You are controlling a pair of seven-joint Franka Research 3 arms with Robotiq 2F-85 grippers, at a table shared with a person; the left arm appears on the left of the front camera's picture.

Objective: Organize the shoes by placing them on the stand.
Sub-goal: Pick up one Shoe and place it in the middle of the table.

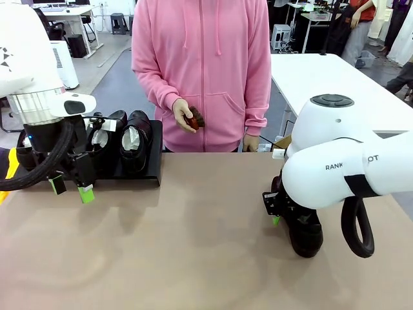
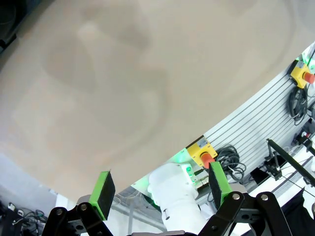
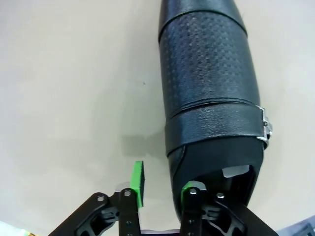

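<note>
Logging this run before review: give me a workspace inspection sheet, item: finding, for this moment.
Surface: tan tabletop, bare in the middle.
Job's things: two shoes on the stand at far left, white paper inside them; one black shoe lying on the table at right. A fourth shoe: cannot tell.
Clutter: brown brush in the person's hand, off the table.
Hands: left hand open, over bare table, holding nothing; right hand closing, one finger inside the shoe's opening, the other outside its wall.
Cables: black hose looping off the left arm; another loop under the right arm.
Surroundings: person in pink standing at the far edge; white tables behind.
</note>
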